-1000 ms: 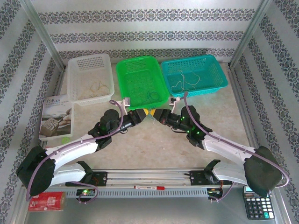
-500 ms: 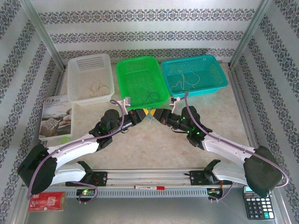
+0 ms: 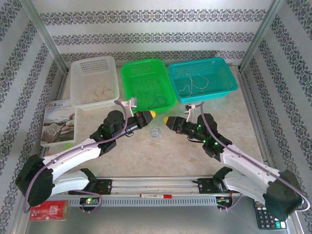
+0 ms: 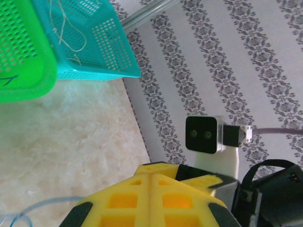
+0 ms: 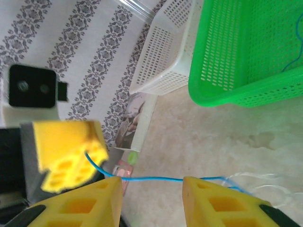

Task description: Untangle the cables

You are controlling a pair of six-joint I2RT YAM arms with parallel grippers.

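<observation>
**Blue cable [image 5: 156,179] pinched by left gripper [image 5: 71,156], slack on table [image 3: 146,151] between the arms**

One end of the blue cable sat between the left gripper's clenched yellow fingers. From there it ran across the gap of the right gripper [image 5: 151,182], whose fingers stood apart and grasped nothing. A whitish cable [image 5: 258,182] curled against the blue one just beside the right gripper.

In the top view both lay as a loose coil [image 3: 155,131] on the table, between the two fingertips and just in front of the green basket [image 3: 127,83]. That basket held another blue strand [image 3: 158,100]. The white basket [image 3: 78,83] to its left held a tan cable [image 3: 100,90]. The teal basket [image 3: 229,80] on the right held thin pale cables [image 3: 192,85].

Nothing lay over the coil. A booklet [image 3: 58,122] lay left of the left arm. A calculator [image 3: 268,217] sat at the near right corner, partly behind the right arm's base.
</observation>
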